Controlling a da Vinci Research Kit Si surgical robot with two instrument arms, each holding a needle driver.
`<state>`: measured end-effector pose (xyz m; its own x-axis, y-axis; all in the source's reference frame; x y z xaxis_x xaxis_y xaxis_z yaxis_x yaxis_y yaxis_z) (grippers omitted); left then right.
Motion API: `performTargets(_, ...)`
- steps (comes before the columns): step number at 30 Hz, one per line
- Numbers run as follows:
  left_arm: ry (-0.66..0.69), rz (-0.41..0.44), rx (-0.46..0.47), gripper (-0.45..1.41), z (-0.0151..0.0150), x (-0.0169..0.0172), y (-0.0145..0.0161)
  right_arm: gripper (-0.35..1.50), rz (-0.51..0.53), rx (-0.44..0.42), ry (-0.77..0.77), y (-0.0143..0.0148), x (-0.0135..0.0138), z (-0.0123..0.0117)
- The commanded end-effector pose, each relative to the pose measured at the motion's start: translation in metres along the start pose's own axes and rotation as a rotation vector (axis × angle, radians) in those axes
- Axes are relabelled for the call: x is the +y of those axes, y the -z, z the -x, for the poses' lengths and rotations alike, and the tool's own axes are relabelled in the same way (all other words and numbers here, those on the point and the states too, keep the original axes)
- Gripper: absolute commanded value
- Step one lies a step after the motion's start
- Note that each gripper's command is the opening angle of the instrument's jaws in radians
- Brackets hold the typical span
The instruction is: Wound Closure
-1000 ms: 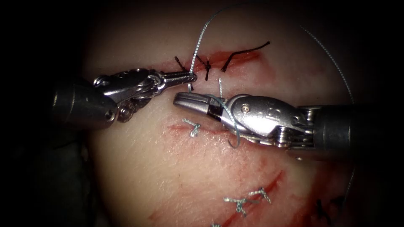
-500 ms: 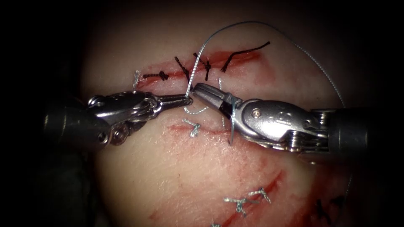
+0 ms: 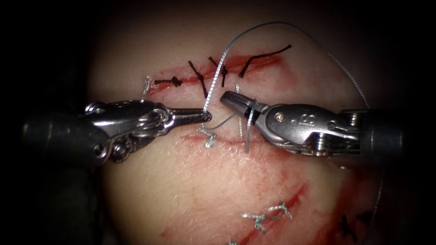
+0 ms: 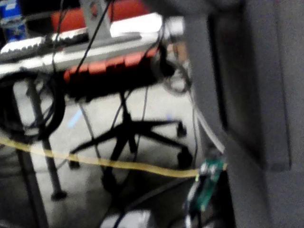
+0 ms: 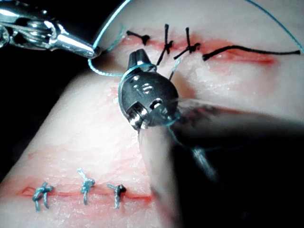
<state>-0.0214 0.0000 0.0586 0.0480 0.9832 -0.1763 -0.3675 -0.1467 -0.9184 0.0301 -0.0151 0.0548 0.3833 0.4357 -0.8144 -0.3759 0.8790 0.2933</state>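
The needle cannot be made out in either the endoscope view or the right wrist view, so its place and whether it sits in the tissue (image 3: 190, 190) cannot be told. Nearest in the endoscope view, pale knotted stitches (image 3: 265, 218) are seen along a red cut low on the tissue, well below both tools. Just below the two tips, a small pale knot (image 3: 208, 136) lies on a second red line. The left tool (image 3: 205, 115) is seen with its jaws pressed together, pinching the thread (image 3: 217, 79) at the very tip. From that pinch the thread rises, arcs over the far cut and runs off behind the right tool's shaft. The right tool (image 3: 225, 96) lies just beside the left tip, to its right; loops of thread are wrapped around its jaws (image 5: 137, 59), which appear pressed together on nothing. Farther off, beyond both tips, dark stitches (image 3: 200, 77) cross the upper cut (image 3: 254, 61), with red fluid (image 3: 236, 63) along it.
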Motion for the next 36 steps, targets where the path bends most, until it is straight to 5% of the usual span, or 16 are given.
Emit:
performTargets(1,0.005,0.007,-0.001,-0.45,0.0002,-0.0002,-0.0008,-0.35,-0.073,-0.01,0.047,-0.0013,0.0,-0.0003)
performTargets(13,0.068,0.124,0.023,-0.45,-0.0012,-0.0008,-0.0041,-0.35,-0.424,0.018,0.257,-0.0023,-0.0007,0.0003)
performTargets(25,0.087,0.127,0.048,-0.45,-0.0018,-0.006,-0.0051,-0.35,-0.771,0.277,0.313,-0.0025,-0.0014,0.0011)
performTargets(36,0.098,0.055,0.062,-0.45,0.0024,-0.0098,-0.005,-0.35,-0.616,0.389,-0.014,-0.002,-0.0014,0.0019)
